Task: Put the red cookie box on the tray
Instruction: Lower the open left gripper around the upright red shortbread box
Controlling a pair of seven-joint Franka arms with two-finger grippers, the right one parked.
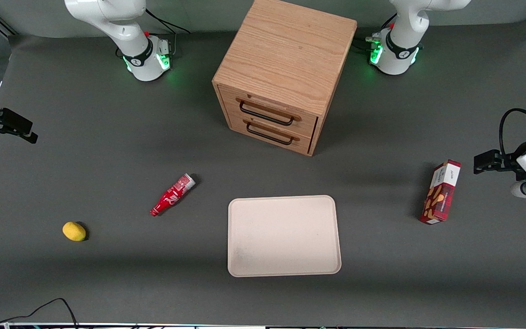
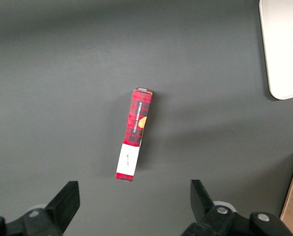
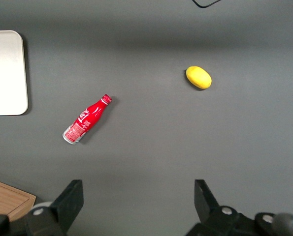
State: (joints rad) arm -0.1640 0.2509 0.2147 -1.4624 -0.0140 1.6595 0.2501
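The red cookie box [image 1: 441, 192] lies on the grey table toward the working arm's end, its white end panel pointing away from the front camera. In the left wrist view the box [image 2: 135, 132] lies on its narrow side, white end nearest the fingers. The left gripper [image 1: 480, 162] hovers above the table beside the box's white end, farther toward the working arm's end. It is open wide and empty [image 2: 135, 196], not touching the box. The cream tray [image 1: 283, 235] lies flat and empty mid-table, nearer the front camera than the cabinet; its corner shows in the left wrist view [image 2: 286, 49].
A wooden drawer cabinet [image 1: 286, 68] stands mid-table, farther from the front camera than the tray. A red soda bottle [image 1: 173, 194] lies beside the tray toward the parked arm's end. A yellow lemon [image 1: 74, 231] lies farther that way.
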